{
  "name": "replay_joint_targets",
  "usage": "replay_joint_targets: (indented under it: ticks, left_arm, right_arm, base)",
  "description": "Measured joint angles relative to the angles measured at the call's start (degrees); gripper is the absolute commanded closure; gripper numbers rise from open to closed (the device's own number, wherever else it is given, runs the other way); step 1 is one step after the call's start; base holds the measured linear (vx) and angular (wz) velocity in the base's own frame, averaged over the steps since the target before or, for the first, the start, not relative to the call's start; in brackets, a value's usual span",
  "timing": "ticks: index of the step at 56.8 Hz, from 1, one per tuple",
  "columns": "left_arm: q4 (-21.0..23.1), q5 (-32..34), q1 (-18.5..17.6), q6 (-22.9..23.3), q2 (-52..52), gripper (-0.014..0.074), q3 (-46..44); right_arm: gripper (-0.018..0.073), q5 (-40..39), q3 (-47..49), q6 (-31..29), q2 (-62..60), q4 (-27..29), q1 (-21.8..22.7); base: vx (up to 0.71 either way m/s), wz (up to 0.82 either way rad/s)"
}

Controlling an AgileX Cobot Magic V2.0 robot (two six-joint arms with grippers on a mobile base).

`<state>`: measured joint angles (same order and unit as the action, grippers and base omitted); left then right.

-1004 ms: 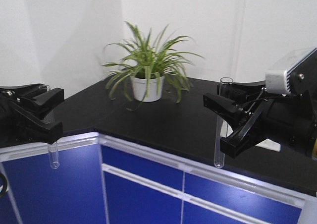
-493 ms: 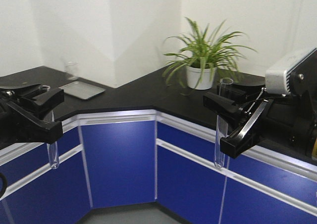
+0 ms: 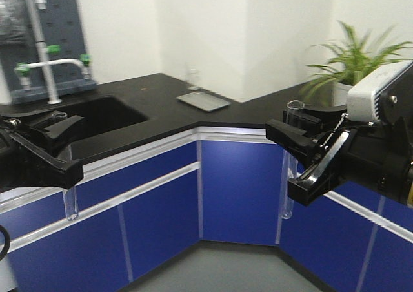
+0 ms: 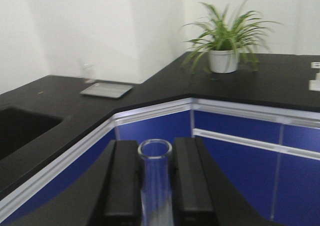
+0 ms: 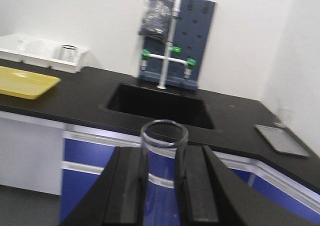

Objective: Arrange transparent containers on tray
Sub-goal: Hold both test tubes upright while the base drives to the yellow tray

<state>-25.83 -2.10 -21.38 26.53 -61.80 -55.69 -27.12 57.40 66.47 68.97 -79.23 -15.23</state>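
The whole view has swung left since a moment ago. The potted plant (image 3: 361, 59) has slid out to the right edge, and the grey tray (image 3: 203, 101) now sits mid-frame on the black desk (image 3: 151, 88). A sink (image 3: 110, 114) with its faucet (image 3: 58, 62) has come in at the left.

Both arms hang out in front of the blue cabinets (image 3: 239, 188). The left gripper (image 3: 72, 146) has its jaws closed on the left tube (image 3: 70, 201). The tube stands upright, open rim on top, with its round bottom hanging below the jaws. It is the same on the other side: the right gripper (image 3: 284, 164) has its jaws clamped on the right tube (image 3: 285, 205), also upright.

From the right wrist view, the yellow tray (image 5: 22, 82) lies on the desk to the left of the sink. It sits just in front of the white bins (image 5: 30, 56), well apart from both tubes.
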Motion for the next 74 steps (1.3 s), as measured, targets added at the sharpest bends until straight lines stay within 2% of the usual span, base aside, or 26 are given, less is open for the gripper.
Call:
replay_joint_targets:
  ticks: [36, 74]
  left_arm:
    - [0.0, -0.1, 0.0, 0.0, 0.0, 0.0602, 0.0]
    - [0.0, -0.2, 0.0, 0.0, 0.0, 0.0602, 0.0]
  right_arm:
    - [0.0572, -0.1, 0.0, 0.0, 0.0, -0.1, 0.0]
    - [0.0572, -0.1, 0.0, 0.0, 0.0, -0.1, 0.0]
  base:
    - [-0.08, 0.69]
    - [0.24, 0.38]
